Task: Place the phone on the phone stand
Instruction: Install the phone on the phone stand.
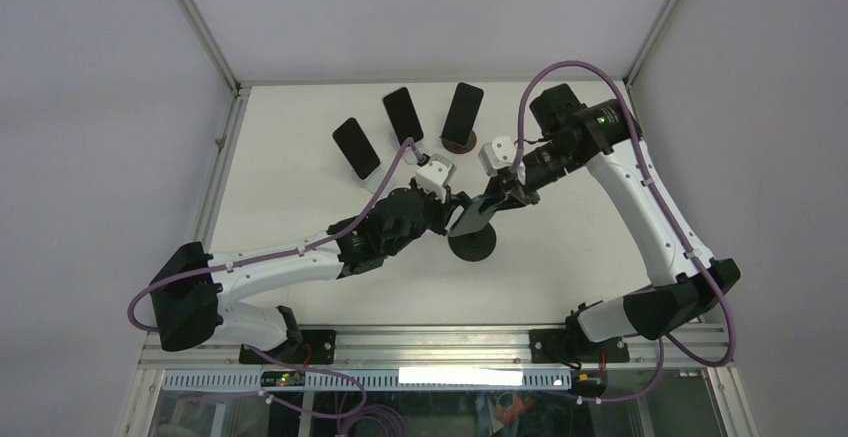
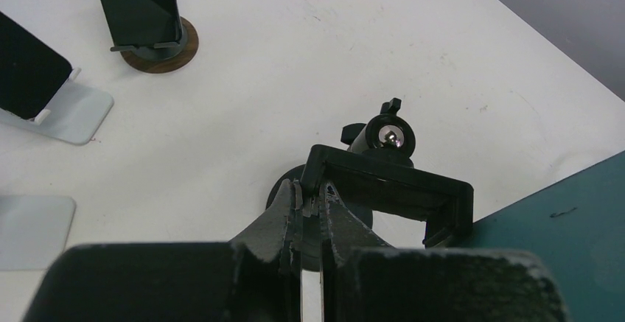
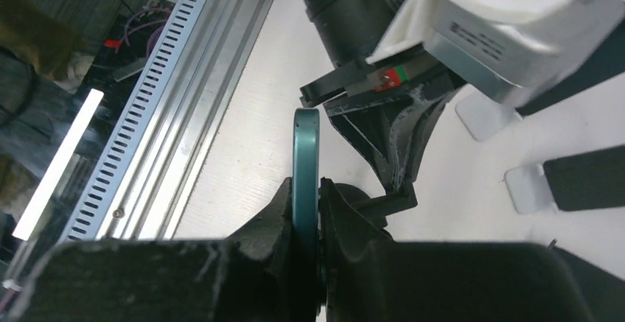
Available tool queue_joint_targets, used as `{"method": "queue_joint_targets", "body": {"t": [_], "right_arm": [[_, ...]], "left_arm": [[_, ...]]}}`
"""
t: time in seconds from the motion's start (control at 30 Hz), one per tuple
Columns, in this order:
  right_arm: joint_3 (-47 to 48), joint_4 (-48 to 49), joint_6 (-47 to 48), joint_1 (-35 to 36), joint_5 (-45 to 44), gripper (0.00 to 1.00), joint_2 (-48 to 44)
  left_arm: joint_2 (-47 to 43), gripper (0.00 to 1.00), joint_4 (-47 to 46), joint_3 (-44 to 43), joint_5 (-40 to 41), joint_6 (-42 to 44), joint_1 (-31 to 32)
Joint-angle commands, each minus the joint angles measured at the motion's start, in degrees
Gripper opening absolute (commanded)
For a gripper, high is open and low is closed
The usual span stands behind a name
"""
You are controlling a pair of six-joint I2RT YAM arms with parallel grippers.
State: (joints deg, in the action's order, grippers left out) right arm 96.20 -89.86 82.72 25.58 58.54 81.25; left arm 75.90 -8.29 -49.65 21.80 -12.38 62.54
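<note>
A black phone stand with a round base [image 1: 472,245] stands in the middle of the table. My left gripper [image 1: 456,200] is shut on the left corner of its rectangular cradle [image 2: 390,189], fingertips pinching the frame's edge [image 2: 318,193]. My right gripper [image 1: 497,200] is shut on a teal phone [image 1: 470,219], held tilted just above the stand. In the right wrist view the phone's thin teal edge [image 3: 306,167] rises between my fingers [image 3: 318,189], close beside the cradle [image 3: 390,204]. A teal corner of the phone [image 2: 567,204] shows at the lower right of the left wrist view.
Three other dark phones rest on stands at the back: one at the left [image 1: 356,147], one in the middle [image 1: 403,115], and one on a round wooden base [image 1: 462,113]. The table's slotted metal rail [image 3: 169,93] runs along the near edge.
</note>
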Motion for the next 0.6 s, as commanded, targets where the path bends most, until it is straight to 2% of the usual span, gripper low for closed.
{"method": "queue_joint_targets", "body": {"t": [0.0,0.17,0.3,0.57], "right_arm": [[2.4,-8.9,13.8,1.5,5.0,0.0,-1.4],[-1.7,2.6,9.1,6.7,3.2,0.0,-2.9],[1.5,1.0,10.3,7.8,3.2,0.0,-0.2],[0.3,3.4,11.2,8.3,-0.7,0.0,1.9]], "left_arm": [[-3.3,0.0,-5.9,-1.0,-3.7,1.7,-0.9],[-3.0,0.0,-4.5,-2.5,-4.8,2.0,-0.9],[-3.3,0.0,-3.4,-3.0,-5.4,1.9,-0.9],[-4.0,0.0,-2.8,-3.3,-7.5,2.2,-0.9]]}}
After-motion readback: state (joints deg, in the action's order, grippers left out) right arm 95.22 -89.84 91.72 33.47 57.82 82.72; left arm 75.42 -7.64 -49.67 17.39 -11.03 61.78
